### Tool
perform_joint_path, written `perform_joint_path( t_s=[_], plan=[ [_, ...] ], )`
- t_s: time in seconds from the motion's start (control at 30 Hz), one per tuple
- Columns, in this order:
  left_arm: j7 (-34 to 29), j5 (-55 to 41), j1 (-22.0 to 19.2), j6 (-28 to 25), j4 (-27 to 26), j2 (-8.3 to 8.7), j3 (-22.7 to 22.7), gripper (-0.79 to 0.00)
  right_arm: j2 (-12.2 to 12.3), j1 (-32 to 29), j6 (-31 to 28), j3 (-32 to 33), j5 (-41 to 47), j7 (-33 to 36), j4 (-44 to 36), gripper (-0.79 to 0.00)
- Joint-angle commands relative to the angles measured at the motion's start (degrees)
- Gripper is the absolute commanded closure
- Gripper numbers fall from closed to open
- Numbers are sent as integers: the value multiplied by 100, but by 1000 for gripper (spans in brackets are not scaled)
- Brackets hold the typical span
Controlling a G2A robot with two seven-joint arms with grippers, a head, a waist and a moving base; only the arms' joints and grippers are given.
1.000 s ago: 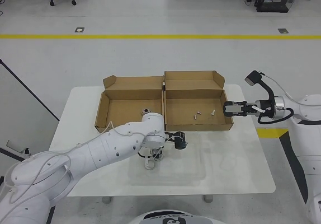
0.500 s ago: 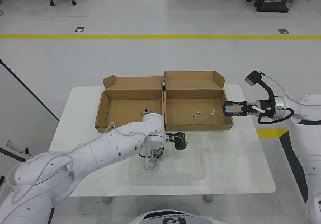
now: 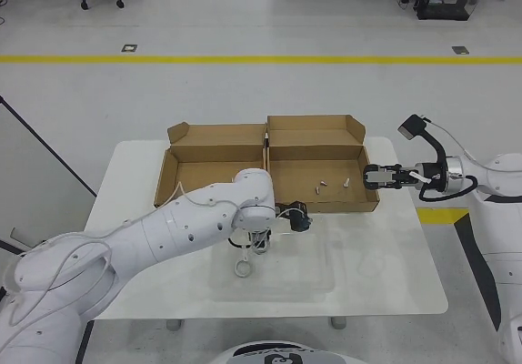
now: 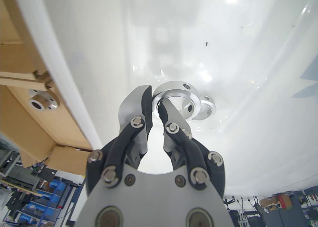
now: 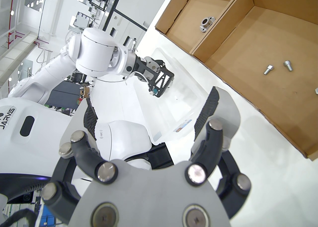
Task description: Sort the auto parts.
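The left gripper (image 4: 154,103) pinches the metal ring (image 4: 181,89) by its rim, the left box (image 3: 193,173) lies just far of it, and the right gripper (image 3: 368,176) hangs open.

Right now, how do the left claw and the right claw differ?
The left claw is shut, pinching the wall of a metal ring over the clear tray; the right claw is open and empty. The left claw sits near the table's middle, while the right claw is by the outer wall of the right-hand cardboard box. Both share the same black-padded build.
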Motion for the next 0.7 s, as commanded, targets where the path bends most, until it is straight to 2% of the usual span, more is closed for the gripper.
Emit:
perform_joint_path(
  t_s=[0.0,0.2,0.43,0.5,0.57,0.67],
  plan=[
    [-75,-186,-162,77,-169,30,0,0,0,0,0,0,0,0,-1,-785],
    [-159,-600,-554,162,-516,103,-8,0,0,0,0,0,0,0,-1,-785],
    [-159,-600,-554,162,-516,103,-8,0,0,0,0,0,0,0,-1,-785],
    [49,-542,-469,269,-422,131,-69,0,0,0,0,0,0,0,-1,-785],
    [231,-725,-424,327,-387,211,-285,0,0,0,0,0,0,0,-1,-785],
    [335,-927,-350,263,-474,435,-689,0,0,0,0,0,0,0,-1,-785]
  ],
)
